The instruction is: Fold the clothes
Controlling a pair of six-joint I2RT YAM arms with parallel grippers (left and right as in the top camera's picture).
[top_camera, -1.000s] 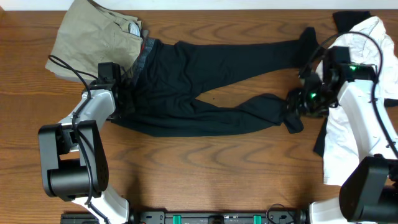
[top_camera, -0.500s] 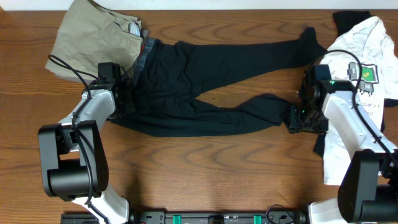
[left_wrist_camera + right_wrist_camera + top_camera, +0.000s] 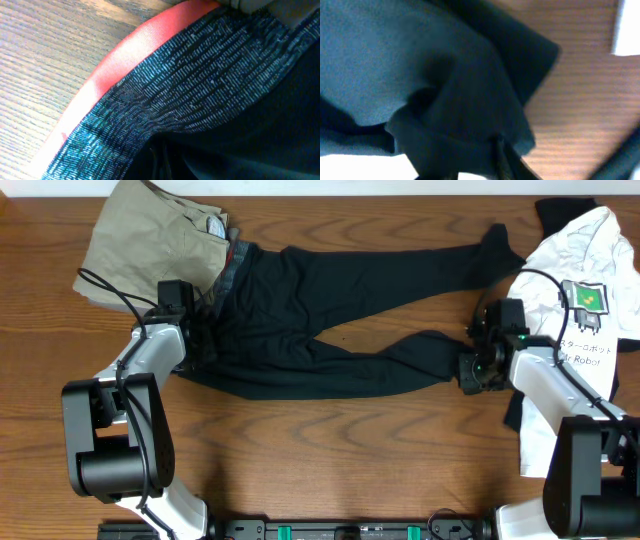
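The black trousers lie spread across the table, waist to the left and both legs running right. My left gripper sits at the waist. The left wrist view is filled by the grey waistband with its red-orange edge and black cloth; the fingers are hidden in the cloth. My right gripper is at the cuff of the nearer leg. In the right wrist view the black cuff bunches up at the fingertips, which look shut on it.
Khaki-beige trousers lie folded at the back left, touching the waistband. A white T-shirt with a robot print lies at the right edge, just beside the right arm. Bare wooden table runs along the front.
My right gripper has come down to the nearer leg's cuff. The left arm and the trousers' waist have not moved.
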